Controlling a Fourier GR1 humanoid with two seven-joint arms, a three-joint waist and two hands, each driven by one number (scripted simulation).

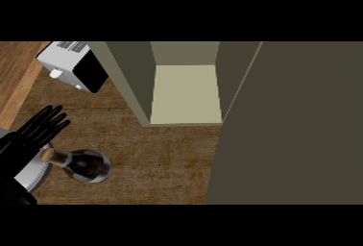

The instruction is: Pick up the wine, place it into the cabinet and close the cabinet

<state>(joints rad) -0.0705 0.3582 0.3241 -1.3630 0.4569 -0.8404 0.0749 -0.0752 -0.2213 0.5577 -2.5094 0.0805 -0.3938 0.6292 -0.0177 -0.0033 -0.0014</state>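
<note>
- Head view, largest first: the open cabinet door (291, 125) fills the right side, a broad dark panel swung out over the counter.
- Counter (163, 158): brown and grained, it runs from the left edge to the door; a lighter wood strip shows at 10 o'clock.
- Cabinet (186, 93) sits at 12 o'clock, its pale shelf bare and its opening facing the robot.
- Microwave (74, 65) lies at 11 o'clock, white with a black front, just left of the cabinet.
- Left hand (34, 132) shows at 9 o'clock, fingers straight and spread, holding nothing; its grey forearm comes in from the lower left corner.
- Wine (85, 165) stands upright at 7 o'clock, so its long axis points up at the camera, cork end leaning toward the hand.
- From the hand the wine lies toward 4 o'clock, just beside it, cork close under the palm; I cannot tell whether they touch.
- Right hand is out of view, so the left is the nearer, and I judge it would take the wine.
- From the wine the shelf lies toward 1 o'clock, well apart.
</note>
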